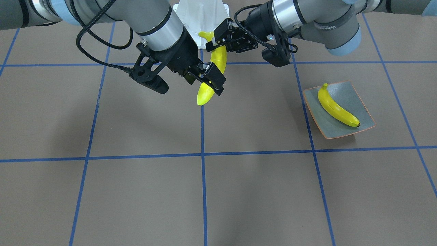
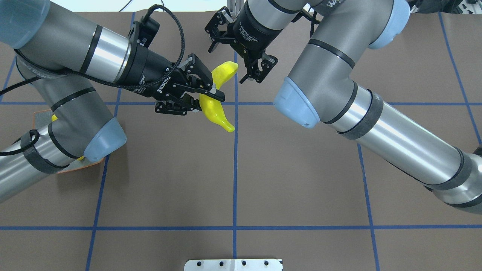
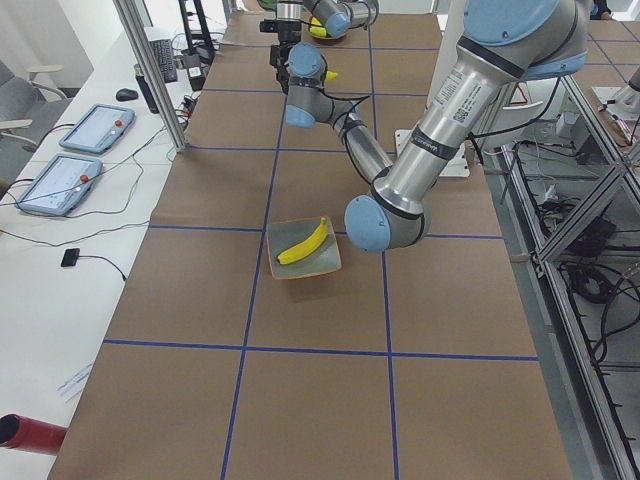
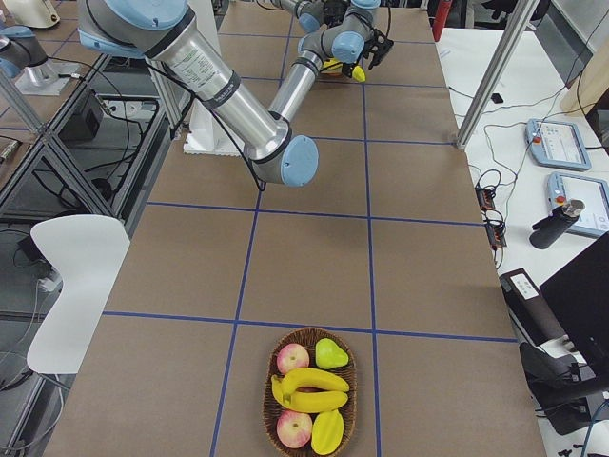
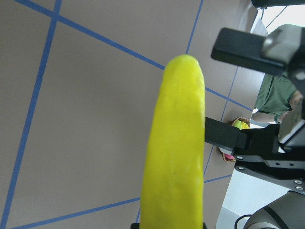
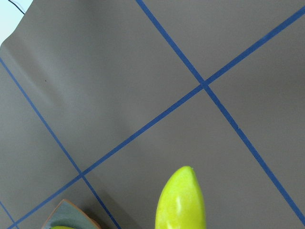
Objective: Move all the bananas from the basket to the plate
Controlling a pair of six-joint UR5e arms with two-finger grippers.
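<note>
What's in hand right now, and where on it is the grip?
The left gripper holds a banana just stem-side of its middle; the right gripper is open around its blunt end.

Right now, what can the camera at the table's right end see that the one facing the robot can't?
Only the right-end view shows the basket, holding bananas, apples and other fruit, plus a white chair. Only the front-facing view shows the whole plate with a lone banana lying on it. Both show the left arm and right arm meeting around a held banana.
</note>
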